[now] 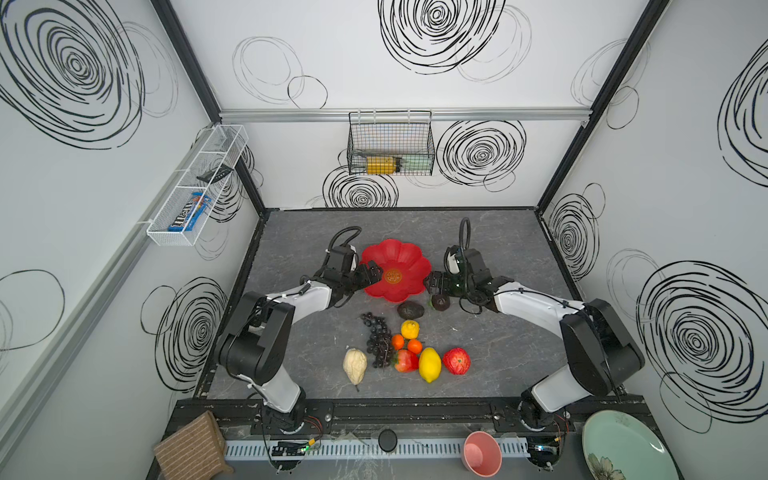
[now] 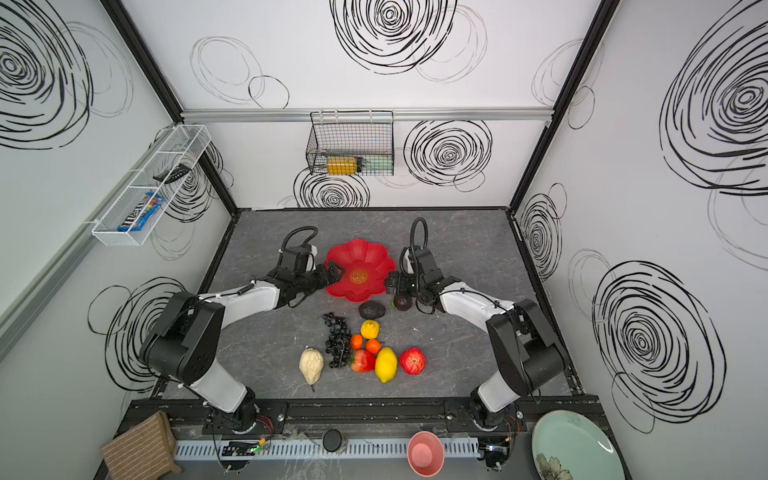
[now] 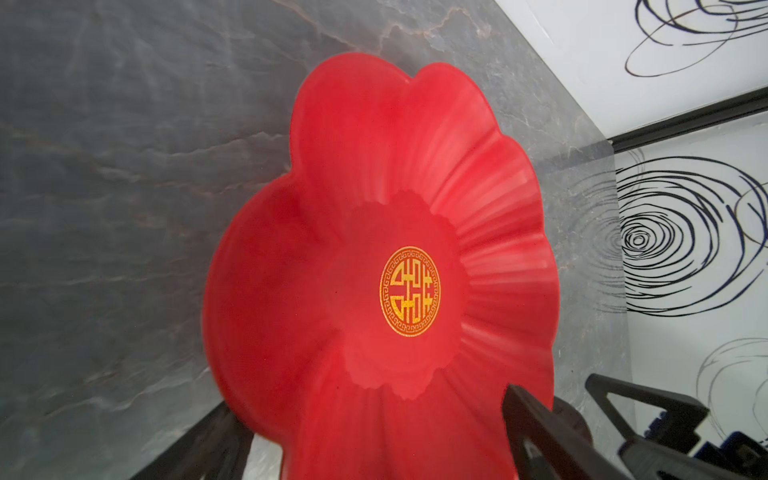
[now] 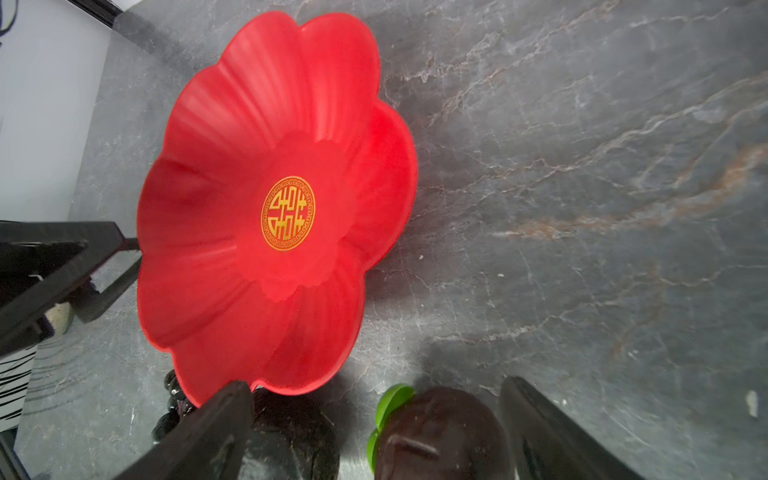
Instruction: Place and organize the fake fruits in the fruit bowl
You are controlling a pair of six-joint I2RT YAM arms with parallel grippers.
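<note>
The left gripper (image 1: 371,274) has its jaws wide apart and holds nothing. In the left wrist view the nearest petal of the shallow glossy red flower-shaped fruit bowl (image 1: 395,253) lies between its fingers (image 3: 540,428), and the other finger is partly hidden behind the scalloped rim. Contact with the rim cannot be determined. The right gripper (image 1: 432,285) also has its jaws wide apart, holds nothing, and sits just beside the opposite rim, so the bowl lies between the two grippers. In the right wrist view the dark round mangosteen with green calyx (image 4: 436,432) lies between that gripper's fingers on the grey marbled worktop (image 4: 582,208); contact cannot be determined. The dark avocado (image 4: 291,432) is just beside it, partly hidden behind one finger. The remaining small plastic fruits (image 1: 429,365) lie clustered on the worktop, well apart from both grippers, toward the arm bases. Both wrist views cut off the finger bases at the frame edge.
</note>
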